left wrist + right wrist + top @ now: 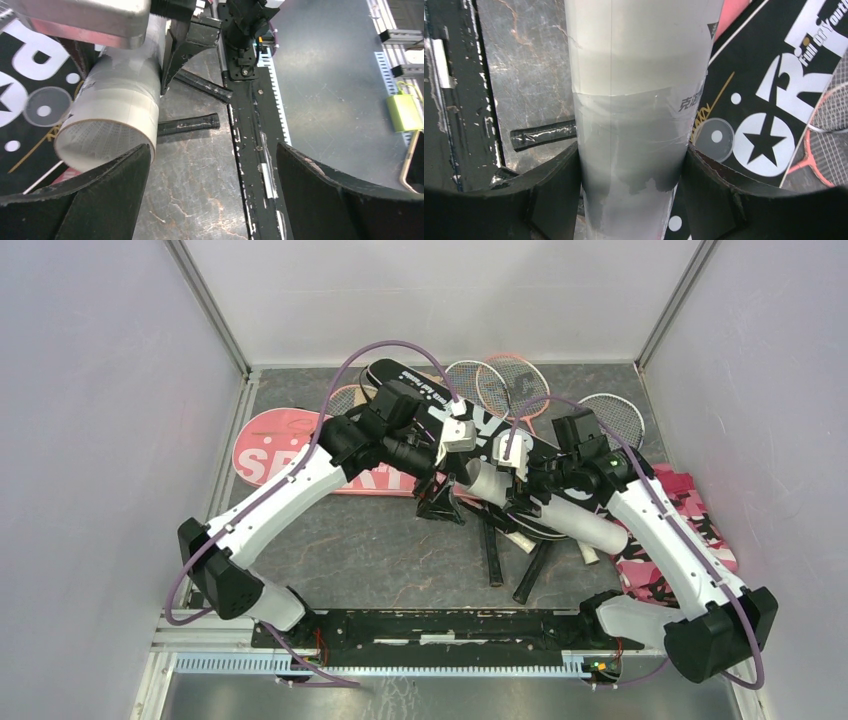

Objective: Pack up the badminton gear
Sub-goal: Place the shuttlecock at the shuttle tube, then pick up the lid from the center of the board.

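Worktop (pixel 380 550), dark and scuffed, carrying badminton gear between two arms. White tube (pixel 582 522): long, held in the air above the middle of the worktop, its open end to the left and its other end towards the near right, held up over the black cover (pixel 754 60) printed with white letters. Right tool (pixel 631 175): clamped around the tube's middle, one finger pressed to each side. Left tool (pixel 212 165): jaws spread wide with nothing between them, set at the tube's open end, which sits just beside one finger; contact cannot be told. Pink cover (pixel 275 445): flat at the far left, partly under the left arm. Rackets (pixel 612 415): several heads fanned along the far edge, black handles pointing near at centre. Pink camouflage cloth (pixel 690 520): bunched at the right edge, beside the right arm.
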`<state>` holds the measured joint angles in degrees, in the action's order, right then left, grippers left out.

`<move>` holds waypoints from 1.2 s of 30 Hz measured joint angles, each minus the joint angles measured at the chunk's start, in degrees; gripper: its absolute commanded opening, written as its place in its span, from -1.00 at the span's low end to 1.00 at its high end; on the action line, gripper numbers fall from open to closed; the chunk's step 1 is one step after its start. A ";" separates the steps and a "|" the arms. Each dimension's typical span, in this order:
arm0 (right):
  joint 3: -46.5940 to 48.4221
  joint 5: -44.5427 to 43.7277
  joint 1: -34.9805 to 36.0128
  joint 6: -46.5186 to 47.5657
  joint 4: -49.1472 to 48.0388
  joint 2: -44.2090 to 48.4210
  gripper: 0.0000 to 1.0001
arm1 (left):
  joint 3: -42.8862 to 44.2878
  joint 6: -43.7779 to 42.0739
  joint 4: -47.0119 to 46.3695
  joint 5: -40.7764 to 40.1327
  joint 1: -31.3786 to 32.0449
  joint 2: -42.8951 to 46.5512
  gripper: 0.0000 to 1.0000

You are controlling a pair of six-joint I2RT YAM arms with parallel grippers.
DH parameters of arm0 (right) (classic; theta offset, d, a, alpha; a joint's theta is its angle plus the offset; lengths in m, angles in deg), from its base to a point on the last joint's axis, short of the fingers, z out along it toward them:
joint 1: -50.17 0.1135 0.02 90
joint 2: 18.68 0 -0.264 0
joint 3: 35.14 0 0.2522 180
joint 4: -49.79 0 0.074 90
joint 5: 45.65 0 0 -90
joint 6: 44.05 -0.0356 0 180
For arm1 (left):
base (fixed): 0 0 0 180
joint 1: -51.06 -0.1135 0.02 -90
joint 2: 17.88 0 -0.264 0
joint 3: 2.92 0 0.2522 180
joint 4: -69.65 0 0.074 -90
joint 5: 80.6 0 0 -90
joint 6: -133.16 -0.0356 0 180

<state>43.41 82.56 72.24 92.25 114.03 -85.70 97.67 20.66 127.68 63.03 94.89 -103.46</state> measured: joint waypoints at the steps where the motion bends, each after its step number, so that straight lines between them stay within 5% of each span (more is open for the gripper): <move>1: 0.00 -0.72 0.00 -0.07 0.02 0.20 -0.99 | 0.39 -0.26 0.37 -0.44 0.00 0.37 1.00; 9: 0.00 -6.78 -0.76 -2.67 0.22 3.76 -0.99 | 1.77 -0.98 -0.50 -3.39 -2.47 2.91 1.00; 18: -0.20 -12.87 -3.23 -6.82 -0.07 7.21 -0.99 | 1.73 9.33 -14.69 -8.46 -11.37 1.46 0.82; 27: -1.68 -13.31 -5.88 -8.17 -0.70 11.76 -0.99 | 9.88 11.76 -17.90 -14.16 -10.69 -21.46 0.63; 36: -1.95 -12.37 -7.13 -8.55 -0.55 14.05 -0.99 | 25.94 8.59 -12.66 -16.20 -3.02 -39.58 0.33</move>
<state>41.47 70.19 65.11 83.71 113.48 -71.65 123.61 29.25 115.03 46.83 91.88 -143.04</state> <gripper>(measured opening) 0.693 0.703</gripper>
